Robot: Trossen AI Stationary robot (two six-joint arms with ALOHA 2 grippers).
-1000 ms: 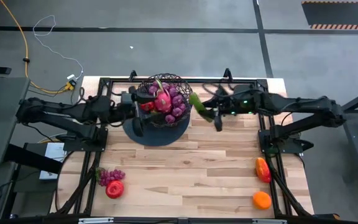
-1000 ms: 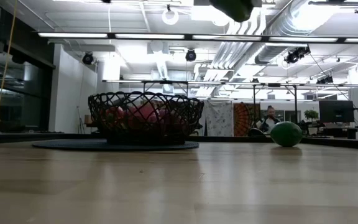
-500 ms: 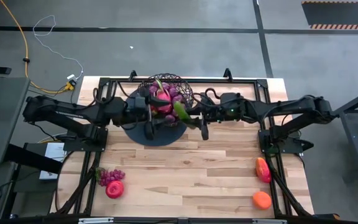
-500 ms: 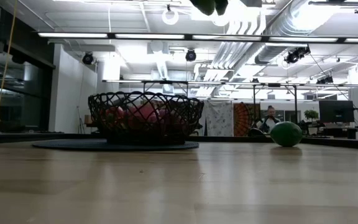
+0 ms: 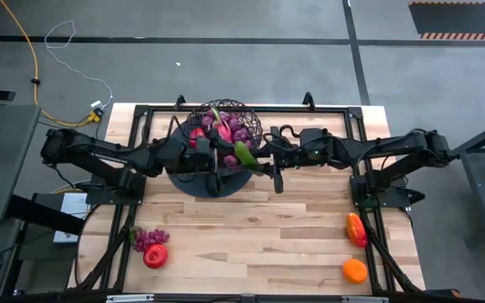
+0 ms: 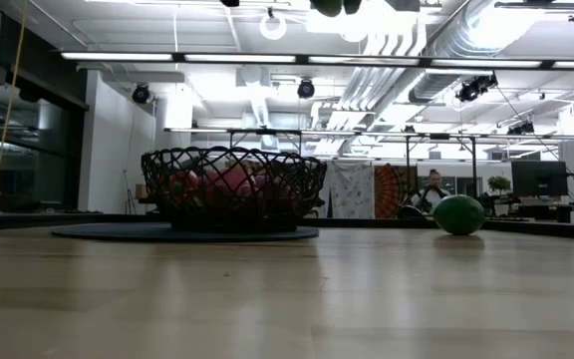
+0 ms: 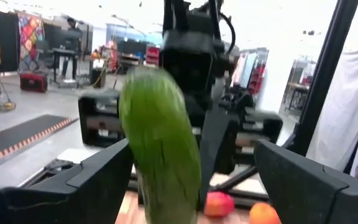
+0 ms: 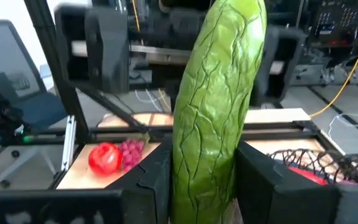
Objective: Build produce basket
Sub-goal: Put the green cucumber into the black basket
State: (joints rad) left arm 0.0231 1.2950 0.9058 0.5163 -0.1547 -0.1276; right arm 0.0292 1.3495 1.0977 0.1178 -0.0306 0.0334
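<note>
My two dark fingers (image 7: 92,177) stand spread wide, with a green cucumber (image 7: 160,146) upright in the gap between them, blurred and close. Right behind it sits the other arm's dark gripper (image 7: 194,81), its fingers on the cucumber. Low beyond lie a red fruit (image 7: 218,202) and an orange (image 7: 263,213).

From the high view you look straight down on the whole counter (image 5: 251,227) and both arms. The low view puts you at counter-top level, facing across the wood into the room behind, with the basket (image 6: 233,189) well back. Each wrist view looks forward past its own dark fingers, very close on the cucumber (image 8: 219,106), and takes in the opposite arm beyond it. The basket (image 5: 223,135) and the cucumber (image 5: 244,154) appear in the high view too.
</note>
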